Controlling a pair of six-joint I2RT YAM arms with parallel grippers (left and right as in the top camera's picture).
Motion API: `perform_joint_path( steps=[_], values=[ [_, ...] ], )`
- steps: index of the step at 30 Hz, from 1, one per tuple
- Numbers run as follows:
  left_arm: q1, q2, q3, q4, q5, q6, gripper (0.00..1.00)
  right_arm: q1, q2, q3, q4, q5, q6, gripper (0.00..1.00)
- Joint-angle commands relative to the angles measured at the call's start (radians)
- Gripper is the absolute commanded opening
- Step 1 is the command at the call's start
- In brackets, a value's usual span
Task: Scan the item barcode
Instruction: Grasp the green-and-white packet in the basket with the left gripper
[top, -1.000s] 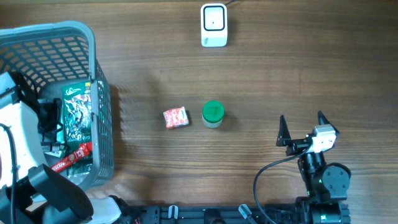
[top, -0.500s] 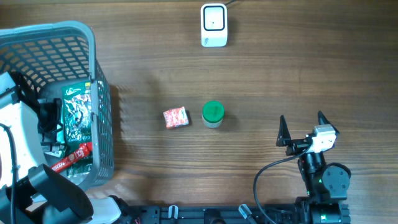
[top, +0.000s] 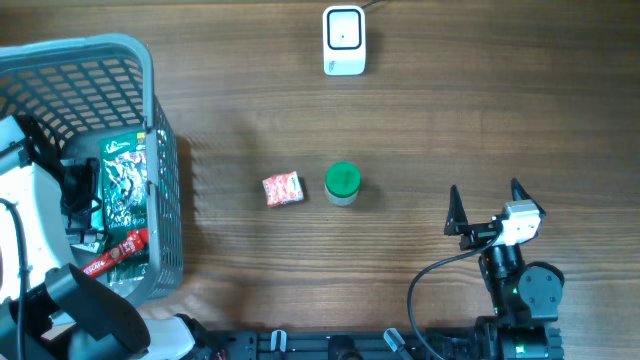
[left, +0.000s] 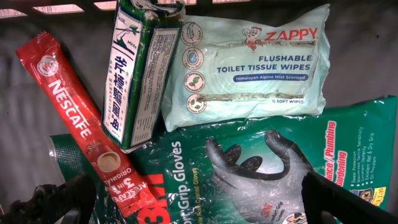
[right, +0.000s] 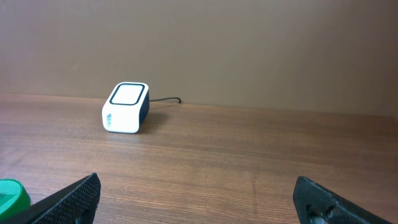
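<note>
The left gripper (left: 199, 208) hangs inside the grey plastic basket (top: 152, 120) with its jaws spread wide and gripping nothing; only its two dark fingertips (left: 68, 199) show, blurred, at the lower corners of the wrist view. Straight beneath it, spanning the gap between the fingers, lies the green 3M Grip gloves pack (left: 261, 168). Beyond the left finger a red Nescafé sachet (left: 71, 121) lies slantwise, its lower end on the gloves pack. Just right of the sachet, further ahead of the gripper, a green box with Chinese lettering (left: 140, 74) rests tilted, one edge on the pale green Zappy toilet wipes pack (left: 255, 65), which lies ahead of the right finger and overlaps the top of the gloves pack.

Out on the wooden table (top: 500, 110), well to the left of the right gripper (top: 486, 208), sit a small red-and-white packet (top: 283, 188) and, just beside it, a green-lidded jar (top: 343, 183). The white barcode scanner (top: 344, 40) stands far ahead of the right gripper and to its left, its cable trailing behind. The right gripper is held level well above bare wood, jaws wide apart and empty.
</note>
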Motion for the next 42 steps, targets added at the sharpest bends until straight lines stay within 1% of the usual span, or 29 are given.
perform_joint_path(
  steps=[1,11,12,13,15,16,17,20,21,24,25,27,30,32,34,38,42],
  values=[
    [0.003,-0.003,-0.006,-0.003,0.009,-0.006,1.0,-0.001,-0.003,-0.001,0.003,0.01,0.007,1.0],
    [0.003,-0.003,-0.006,-0.003,0.009,-0.006,1.0,-0.001,-0.003,-0.001,0.003,0.01,0.007,1.0],
    [0.003,-0.003,-0.006,0.0,0.026,-0.006,1.0,-0.001,-0.003,-0.001,0.003,0.01,0.008,1.0],
    [0.003,-0.003,-0.006,-0.014,0.076,-0.006,1.0,-0.001,-0.003,-0.001,0.003,0.01,0.007,1.0],
    [0.003,-0.003,-0.006,-0.039,0.109,-0.005,1.0,-0.001,-0.003,-0.001,0.003,0.01,0.007,1.0],
    [0.003,-0.003,-0.006,-0.054,0.15,0.01,0.99,-0.001,-0.003,-0.001,0.003,0.01,0.008,1.0],
    [0.003,-0.003,-0.006,-0.058,0.188,0.061,1.0,-0.001,-0.003,-0.001,0.003,0.01,0.007,1.0],
    [0.003,-0.003,-0.006,-0.018,0.211,0.144,1.0,-0.001,-0.003,-0.001,0.003,0.01,0.007,1.0],
    [0.003,-0.003,-0.006,0.002,0.211,0.16,1.0,-0.001,-0.003,-0.001,0.003,0.01,0.007,1.0],
    [0.003,-0.003,-0.006,0.023,0.218,0.159,1.0,-0.001,-0.003,-0.001,0.003,0.01,0.007,0.99],
    [0.003,-0.003,-0.006,0.024,0.201,0.159,1.0,-0.001,-0.003,-0.001,0.003,0.01,0.008,1.0],
    [0.003,-0.003,-0.006,0.014,0.049,0.158,1.0,-0.001,-0.003,-0.001,0.003,0.01,0.007,1.0],
    [0.003,-0.003,-0.02,-0.014,-0.127,0.141,1.0,-0.001,-0.003,-0.001,0.003,0.01,0.007,1.0],
    [0.003,-0.003,-0.045,-0.014,-0.212,0.109,1.0,-0.001,-0.003,-0.001,0.003,0.01,0.007,0.99],
    [0.003,-0.003,-0.078,0.004,-0.251,0.098,1.0,-0.001,-0.003,-0.001,0.003,0.01,0.008,1.0],
    [0.003,-0.002,-0.177,0.138,-0.285,0.099,1.0,-0.001,-0.003,-0.001,0.003,0.01,0.007,1.0],
    [0.003,-0.002,-0.254,0.221,-0.336,0.098,1.0,-0.001,-0.003,-0.001,0.003,0.01,0.007,1.0]
  ],
)
